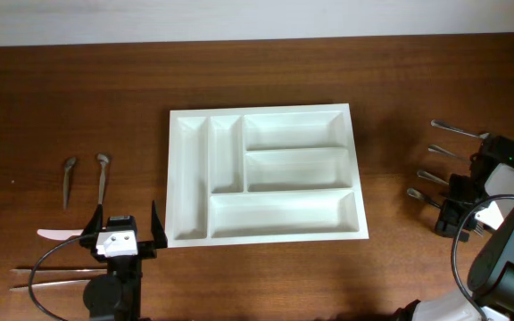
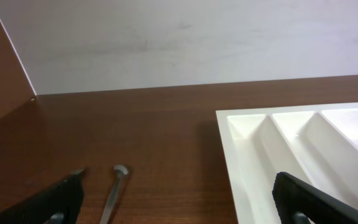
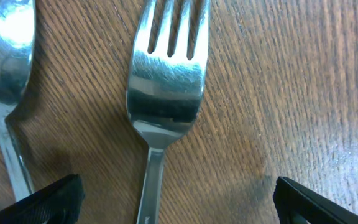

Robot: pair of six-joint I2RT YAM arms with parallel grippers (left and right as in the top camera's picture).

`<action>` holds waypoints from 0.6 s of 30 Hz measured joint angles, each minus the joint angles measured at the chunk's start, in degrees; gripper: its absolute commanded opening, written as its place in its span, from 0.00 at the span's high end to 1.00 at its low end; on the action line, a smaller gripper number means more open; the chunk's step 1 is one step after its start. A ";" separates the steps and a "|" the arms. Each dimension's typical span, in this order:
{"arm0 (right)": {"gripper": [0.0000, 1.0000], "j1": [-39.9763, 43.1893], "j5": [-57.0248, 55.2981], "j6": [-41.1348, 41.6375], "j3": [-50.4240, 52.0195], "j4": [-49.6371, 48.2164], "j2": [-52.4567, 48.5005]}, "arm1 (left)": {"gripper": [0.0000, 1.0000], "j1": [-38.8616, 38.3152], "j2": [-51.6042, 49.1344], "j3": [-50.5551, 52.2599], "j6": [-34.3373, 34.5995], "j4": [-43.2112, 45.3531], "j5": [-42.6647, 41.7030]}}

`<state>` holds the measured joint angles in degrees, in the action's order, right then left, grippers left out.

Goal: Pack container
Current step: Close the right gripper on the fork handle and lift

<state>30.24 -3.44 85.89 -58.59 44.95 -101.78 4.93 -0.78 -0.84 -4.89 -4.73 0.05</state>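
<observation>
The container (image 1: 175, 178) is a large white cutlery tray in the middle of the table, and all five compartments look empty. Its far left corner shows in the left wrist view (image 2: 247, 143). My left gripper (image 1: 125, 230) is open and empty just left of the tray's front left corner; in its own view (image 2: 179, 208) a spoon (image 2: 117, 186) lies between the fingers. My right gripper (image 1: 449, 203) is open, low over the cutlery at the right. In its view (image 3: 176, 205) a metal fork (image 3: 166, 87) lies between the fingers, untouched, with a spoon (image 3: 2, 56) beside it.
Two spoons (image 1: 68, 178) (image 1: 103, 174) lie left of the tray. A white knife (image 1: 59, 234) and two long thin utensils (image 1: 52, 267) lie by the left arm. Several metal pieces (image 1: 444, 152) lie in a row at the right. A pale wall runs behind the table.
</observation>
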 measured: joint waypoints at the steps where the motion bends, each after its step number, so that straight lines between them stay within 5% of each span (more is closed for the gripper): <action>1: 0.01 0.00 0.00 -0.31 0.00 0.02 -0.24 | 0.01 0.00 0.00 0.00 0.00 0.00 0.02; 18: 0.05 0.00 0.76 -0.76 -0.74 -0.63 -2.05 | 0.01 0.00 0.00 0.00 0.00 0.00 0.00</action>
<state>30.24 -2.68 85.12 -59.33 44.31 -103.83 4.93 -0.78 -0.84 -4.89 -4.73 0.05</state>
